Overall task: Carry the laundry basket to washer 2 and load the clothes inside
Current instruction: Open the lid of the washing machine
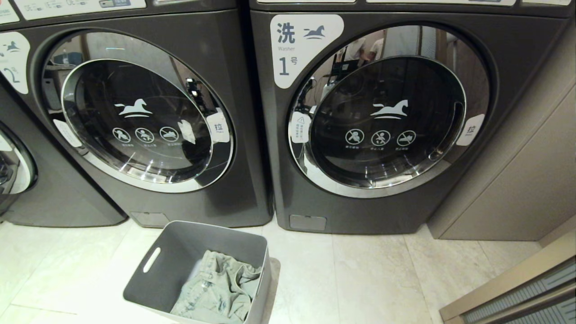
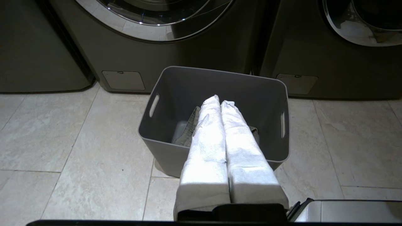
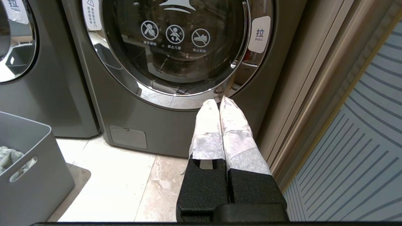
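Both end effectors closed: left end effector (image 2: pixel 220 102) toward laundry basket (image 2: pixel 176 94), right end effector (image 3: pixel 219 102) toward washer 1 (image 3: pixel 125 103).

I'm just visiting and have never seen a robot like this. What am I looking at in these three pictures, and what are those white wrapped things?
The robot has two arms and three cameras. One picture comes from its head, looking down at washer 2, washer 1 and a grey basket on the tiled floor. Both washer doors are closed. In the basket lie the clothes, pale denim. The other two pictures come from cameras on the wrists. The white wrapped things are the fingers of each claw. The left claw is shut, pointing toward the basket. The right claw is also shut, in front of washer 1. Neither holds anything.
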Available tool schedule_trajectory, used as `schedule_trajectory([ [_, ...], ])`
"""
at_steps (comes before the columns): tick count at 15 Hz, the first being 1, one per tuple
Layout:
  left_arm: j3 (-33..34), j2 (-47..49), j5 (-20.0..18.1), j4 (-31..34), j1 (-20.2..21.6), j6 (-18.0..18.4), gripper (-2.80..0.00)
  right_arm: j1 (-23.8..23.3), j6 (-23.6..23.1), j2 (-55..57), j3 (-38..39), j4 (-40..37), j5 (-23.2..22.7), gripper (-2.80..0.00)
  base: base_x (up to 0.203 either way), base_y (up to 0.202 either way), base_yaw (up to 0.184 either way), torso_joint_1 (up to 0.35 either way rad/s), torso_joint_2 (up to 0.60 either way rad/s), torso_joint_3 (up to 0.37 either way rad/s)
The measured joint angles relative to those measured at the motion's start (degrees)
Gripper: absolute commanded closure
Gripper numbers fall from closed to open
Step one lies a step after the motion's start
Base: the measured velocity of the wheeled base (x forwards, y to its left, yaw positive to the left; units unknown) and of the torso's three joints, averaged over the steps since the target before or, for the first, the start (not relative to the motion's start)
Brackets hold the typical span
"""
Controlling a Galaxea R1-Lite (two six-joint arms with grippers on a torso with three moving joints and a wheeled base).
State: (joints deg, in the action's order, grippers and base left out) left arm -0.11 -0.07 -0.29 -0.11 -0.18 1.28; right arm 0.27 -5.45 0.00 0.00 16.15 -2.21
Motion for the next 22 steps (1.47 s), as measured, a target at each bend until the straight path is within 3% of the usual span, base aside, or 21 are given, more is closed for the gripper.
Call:
schedule_trajectory([
  [8, -8.64, 0.0, -0.91, 7.21, -0.04, 0.58, 0.0, 0.0, 0.13, 0.0, 0.0, -0.01, -0.05, 0.0, 0.0, 0.0, 0.0, 0.0, 0.0, 0.0],
  [12, -16.1, 4.18, -4.64, 9.84, -0.06, 0.64, 0.0, -0.02, 0.07, 0.0, 0.0, -0.01, -0.05, 0.0, 0.0, 0.0, 0.0, 0.0, 0.0, 0.0],
  [18, -33.12, 31.39, -7.07, 6.14, -0.49, -1.08, 0.0, -0.01, 0.11, 0.0, 0.0, -0.01, 0.0, 0.0, 0.0, 0.0, 0.0, 0.0, 0.0, 0.0],
  [22, -40.68, 57.1, -9.07, -4.71, -0.6, -3.36, 0.0, 0.0, 0.13, 0.0, 0.0, 0.0, -0.22, 0.0, 0.0, 0.0, 0.0, 0.0, 0.0, 0.0],
])
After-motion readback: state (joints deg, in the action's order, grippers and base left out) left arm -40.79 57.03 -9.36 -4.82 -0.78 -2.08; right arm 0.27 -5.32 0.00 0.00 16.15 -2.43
